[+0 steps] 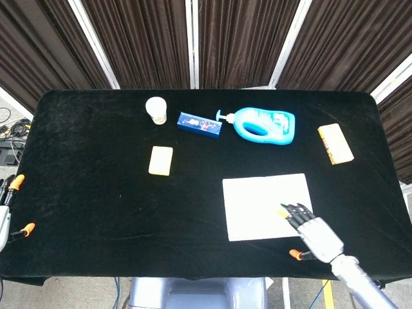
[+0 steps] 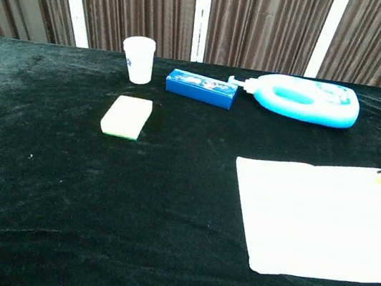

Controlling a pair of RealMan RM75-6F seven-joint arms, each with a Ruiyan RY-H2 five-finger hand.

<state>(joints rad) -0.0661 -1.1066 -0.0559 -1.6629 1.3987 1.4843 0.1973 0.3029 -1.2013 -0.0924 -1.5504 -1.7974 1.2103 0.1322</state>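
The right hand point(image 1: 313, 230) hung over the near right corner of the white cloth point(image 1: 264, 203), fingers spread and holding nothing, pointing toward eleven o'clock. The cloth's bulk lay at ten o'clock from it, its long axis running nine to three. The left hand point(image 1: 5, 212) sat well apart at the table's point(image 1: 96, 193) nine o'clock edge; I couldn't tell its grip.

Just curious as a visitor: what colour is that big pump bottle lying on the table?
Bright light blue, clearest in the head view.
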